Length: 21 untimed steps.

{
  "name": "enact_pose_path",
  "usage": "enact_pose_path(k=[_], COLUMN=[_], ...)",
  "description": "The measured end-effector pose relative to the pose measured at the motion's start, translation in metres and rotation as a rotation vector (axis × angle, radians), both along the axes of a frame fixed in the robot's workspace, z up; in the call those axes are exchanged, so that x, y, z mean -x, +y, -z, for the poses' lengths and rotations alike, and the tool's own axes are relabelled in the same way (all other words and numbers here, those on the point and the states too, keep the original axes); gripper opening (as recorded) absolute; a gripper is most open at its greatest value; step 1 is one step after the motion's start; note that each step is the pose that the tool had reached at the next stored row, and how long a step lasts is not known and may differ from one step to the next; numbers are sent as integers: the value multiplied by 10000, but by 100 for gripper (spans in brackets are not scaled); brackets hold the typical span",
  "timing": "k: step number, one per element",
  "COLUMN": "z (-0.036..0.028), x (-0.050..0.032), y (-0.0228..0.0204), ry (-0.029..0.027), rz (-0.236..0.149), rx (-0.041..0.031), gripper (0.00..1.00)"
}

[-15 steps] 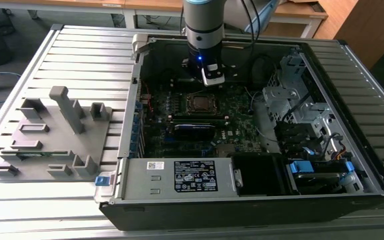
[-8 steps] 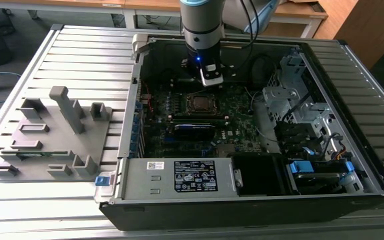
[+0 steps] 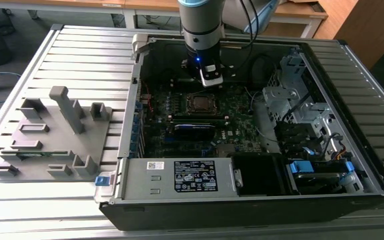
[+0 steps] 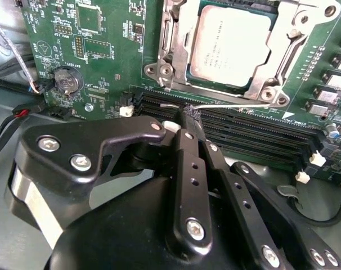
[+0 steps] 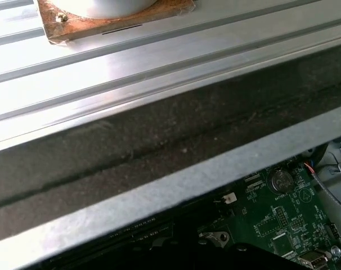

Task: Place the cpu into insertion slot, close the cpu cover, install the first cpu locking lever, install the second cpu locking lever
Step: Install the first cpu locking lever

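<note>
In the second wrist view the cpu [image 4: 229,45], silver-grey and square, lies in the insertion slot [image 3: 188,104]. The silver cpu cover [image 4: 179,53] lies flat around it. A thin silver locking lever [image 4: 232,105] runs along the socket's edge nearest my gripper [image 4: 188,114]. Its black fingers are shut, and their tips meet that lever near its hooked end. Another lever rod [image 4: 286,53] slants along the socket's far side. In the exterior view my gripper [image 3: 211,82] hangs inside the open computer case, just behind the socket.
Black memory slots [image 4: 243,129] run right under the fingertips. A coin battery [image 4: 66,79] and cables sit beside them. In the exterior view, a grey fixture plate [image 3: 58,135] lies left of the case, the power supply [image 3: 178,175] in front, a drive cage [image 3: 299,110] at the right.
</note>
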<state>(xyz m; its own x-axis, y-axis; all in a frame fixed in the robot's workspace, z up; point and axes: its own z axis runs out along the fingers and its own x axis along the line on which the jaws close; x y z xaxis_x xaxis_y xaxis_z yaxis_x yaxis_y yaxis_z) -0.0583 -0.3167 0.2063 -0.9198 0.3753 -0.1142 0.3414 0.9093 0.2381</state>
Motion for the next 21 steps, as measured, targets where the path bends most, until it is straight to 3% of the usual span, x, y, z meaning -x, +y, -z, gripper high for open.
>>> enact_pose_path(k=[8, 11, 13, 17, 21], z=[58, 67, 69, 69, 81], x=[49, 49, 49, 49, 49], y=[0, -1, -2, -9, -10], ry=[-94, -99, -100, -101, -108], rz=[0, 0, 1, -1, -1], rx=[0, 18, 62, 222, 273], gripper=[11, 11, 11, 11, 11])
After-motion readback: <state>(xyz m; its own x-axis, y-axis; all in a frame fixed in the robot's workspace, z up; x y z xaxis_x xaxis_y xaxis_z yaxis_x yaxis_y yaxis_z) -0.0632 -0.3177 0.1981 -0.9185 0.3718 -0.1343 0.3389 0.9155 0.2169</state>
